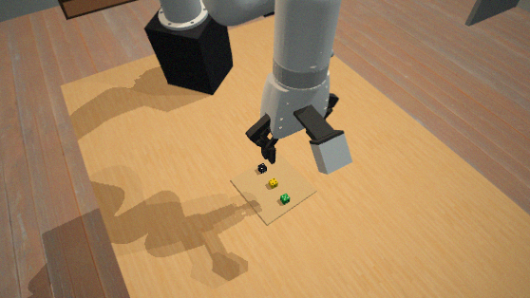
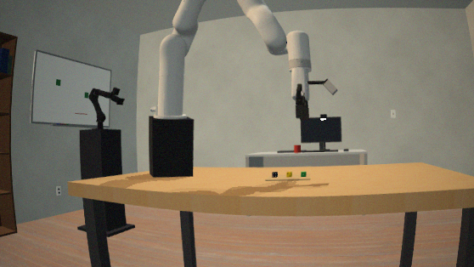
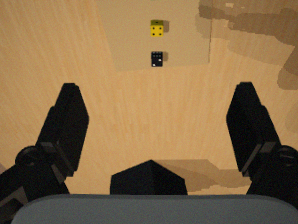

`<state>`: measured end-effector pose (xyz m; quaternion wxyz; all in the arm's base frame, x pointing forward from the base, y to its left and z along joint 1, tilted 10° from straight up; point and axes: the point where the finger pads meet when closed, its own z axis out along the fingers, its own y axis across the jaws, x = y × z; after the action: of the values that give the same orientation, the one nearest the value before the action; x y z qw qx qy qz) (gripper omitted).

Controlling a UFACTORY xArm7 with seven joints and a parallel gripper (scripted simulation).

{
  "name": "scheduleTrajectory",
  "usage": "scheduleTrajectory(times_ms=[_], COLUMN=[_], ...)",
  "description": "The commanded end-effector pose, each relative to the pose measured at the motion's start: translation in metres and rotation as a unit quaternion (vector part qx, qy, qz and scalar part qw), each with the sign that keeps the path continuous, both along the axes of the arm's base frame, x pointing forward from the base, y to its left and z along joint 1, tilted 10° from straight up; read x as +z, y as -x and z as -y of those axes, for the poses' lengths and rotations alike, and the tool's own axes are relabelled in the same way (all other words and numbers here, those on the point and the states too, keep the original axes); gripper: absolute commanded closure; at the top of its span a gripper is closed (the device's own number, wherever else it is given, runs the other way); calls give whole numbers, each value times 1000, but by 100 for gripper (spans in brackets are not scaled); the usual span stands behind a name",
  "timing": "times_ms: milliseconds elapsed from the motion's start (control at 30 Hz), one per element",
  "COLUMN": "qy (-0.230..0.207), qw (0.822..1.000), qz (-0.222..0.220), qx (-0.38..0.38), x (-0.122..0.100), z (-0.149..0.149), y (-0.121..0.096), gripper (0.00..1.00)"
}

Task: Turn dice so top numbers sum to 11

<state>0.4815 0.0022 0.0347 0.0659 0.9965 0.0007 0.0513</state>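
Observation:
Three small dice lie flat in a row on a tan mat: a black die, a yellow die and a green die. My gripper hangs high above the table, well clear of the dice, open and empty. In the wrist view its fingers stand wide apart. The yellow die's pips are large enough to read there.
The arm's black base block stands at the back of the wooden table. The mat lies flat near the table's middle. Beyond the table stand a desk with a monitor and a second small arm on a pedestal.

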Motion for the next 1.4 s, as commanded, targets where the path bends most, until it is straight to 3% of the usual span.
scheduleTrajectory(times_ms=[0, 1367], qy=[0, 0], qw=[1000, 1000], qz=[2, 2], qx=[0, 0], x=[2, 2], z=[0, 0], y=[-1, -1], gripper=[0, 0])
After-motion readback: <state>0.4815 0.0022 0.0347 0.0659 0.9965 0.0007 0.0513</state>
